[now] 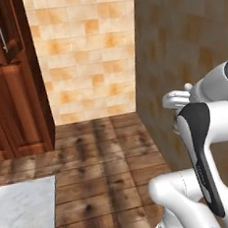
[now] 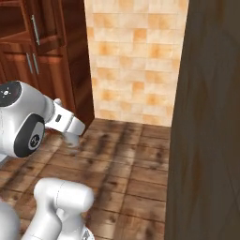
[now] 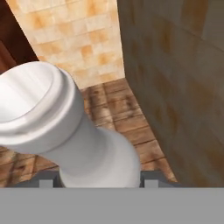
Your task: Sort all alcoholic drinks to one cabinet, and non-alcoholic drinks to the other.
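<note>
The gripper point(image 3: 98, 181) is closed on the pale whitish-clear glass bottle point(image 3: 48, 105). In the hand view, the two small dark finger tips point(image 3: 46, 181) stand one on each side of the bottle, each against its wall, at a narrow-to-medium spread. From the grip, the bottle narrows to a waist and then flares to a broad round end with a shallow dished face. That end points to the upper left of the hand view. The bottle is clear of the floor and touches no other object.

In both base views, the white arm is folded close to the base, with the hand carried above the brown wooden plank floor point(image 1: 101, 161). From these two views it cannot be told how the fingers stand.

A shaded tiled wall rises just to the arm's right and runs forward to the corner. A beige and orange tiled wall point(image 1: 85, 54) closes the far end of the floor.

The tall reddish-brown wooden cabinet point(image 1: 15, 96) stands to the left of the tiled wall, well apart from the held bottle. It has panelled doors and vertical silver bar handles point(image 2: 35, 29).

A pale grey marbled slab point(image 1: 24, 213) occupies the lower left corner of the left base view.
</note>
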Tool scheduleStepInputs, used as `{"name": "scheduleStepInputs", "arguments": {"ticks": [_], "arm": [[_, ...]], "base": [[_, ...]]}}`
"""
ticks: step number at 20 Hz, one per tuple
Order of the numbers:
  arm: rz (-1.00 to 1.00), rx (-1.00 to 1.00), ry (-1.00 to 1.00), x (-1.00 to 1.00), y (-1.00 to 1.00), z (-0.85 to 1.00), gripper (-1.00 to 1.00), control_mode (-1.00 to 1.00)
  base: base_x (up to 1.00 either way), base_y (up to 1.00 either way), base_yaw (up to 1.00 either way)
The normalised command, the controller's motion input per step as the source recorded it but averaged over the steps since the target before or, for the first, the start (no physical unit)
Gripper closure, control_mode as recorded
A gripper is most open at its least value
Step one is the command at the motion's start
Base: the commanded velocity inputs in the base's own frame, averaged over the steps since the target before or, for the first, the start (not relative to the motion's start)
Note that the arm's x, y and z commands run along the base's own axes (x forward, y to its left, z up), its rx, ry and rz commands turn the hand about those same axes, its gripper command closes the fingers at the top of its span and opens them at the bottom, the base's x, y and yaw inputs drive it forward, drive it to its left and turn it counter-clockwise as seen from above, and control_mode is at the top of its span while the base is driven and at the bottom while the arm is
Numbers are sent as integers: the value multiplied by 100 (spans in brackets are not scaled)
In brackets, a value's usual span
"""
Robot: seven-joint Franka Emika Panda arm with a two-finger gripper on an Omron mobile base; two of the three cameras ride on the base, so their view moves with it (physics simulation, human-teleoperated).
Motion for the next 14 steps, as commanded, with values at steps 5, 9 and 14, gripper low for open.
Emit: {"name": "scheduleStepInputs", "arguments": {"ticks": [5,9,14], "arm": [[0,0,0,0,0,0,100,100],[0,0,0,0,0,0,100,100],[0,0,0,0,0,0,100,100]], "base": [[100,-5,29],[100,-1,43],[100,-1,66]]}}
